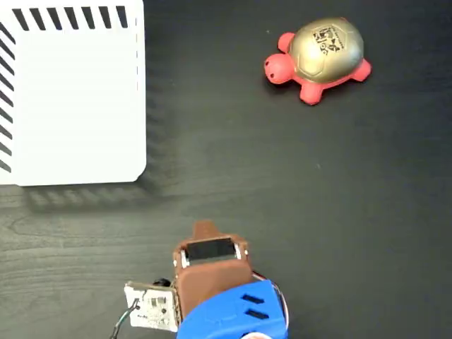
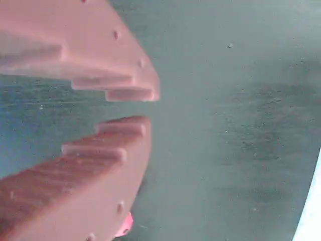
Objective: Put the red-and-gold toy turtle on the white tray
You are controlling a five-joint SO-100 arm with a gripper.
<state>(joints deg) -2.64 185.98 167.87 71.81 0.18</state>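
Red-and-gold toy turtle (image 1: 318, 59) sits upright on the dark wood-grain table (image 1: 296, 212), toward the far right of the table in the fixed view, its coral head pointing left and its gold shell with dark markings facing up. White tray (image 1: 70, 99) lies flat at the table's far left corner, well apart from the turtle, with black slanted stripes along its top and left edges and nothing lying on it. Bare tabletop lies between the two. At the near edge, the arm's brown and blue body rises, a small circuit board (image 1: 150, 305) with wires just to its left. In the wrist view the gripper (image 2: 149, 107) hovers over bare table, its two ridged pink fingers (image 2: 100, 150) slightly parted with nothing between them.
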